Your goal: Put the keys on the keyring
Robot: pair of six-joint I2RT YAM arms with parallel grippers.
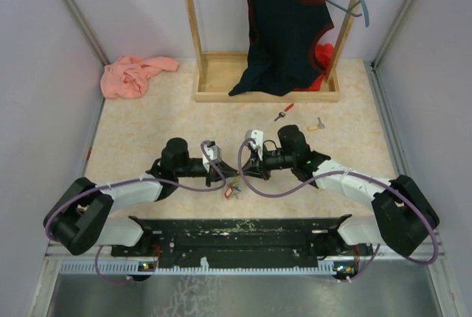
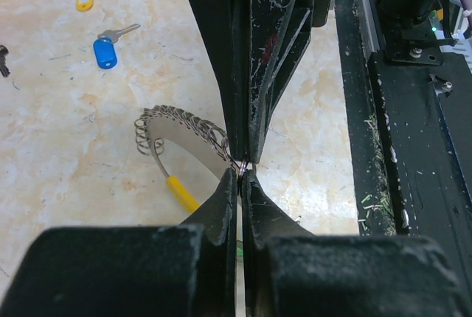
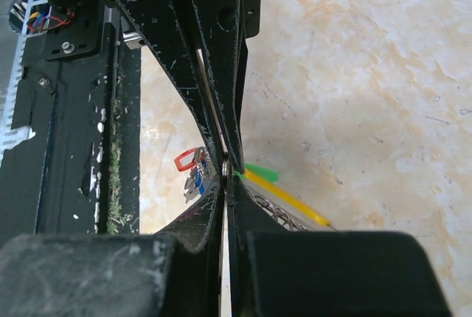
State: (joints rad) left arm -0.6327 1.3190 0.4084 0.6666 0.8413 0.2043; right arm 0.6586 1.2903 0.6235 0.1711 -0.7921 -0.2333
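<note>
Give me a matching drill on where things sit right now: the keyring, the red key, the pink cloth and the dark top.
Things:
1. keyring
2. red key
3. pink cloth
4. dark top

Places:
A. hanging on the wooden rack
B. crumpled at the far left corner of the table
C. pinched between the left gripper and the right gripper
D. lying loose on the table beyond the right gripper

Pairs: 1-C, 2-D, 3-B, 4-A
</note>
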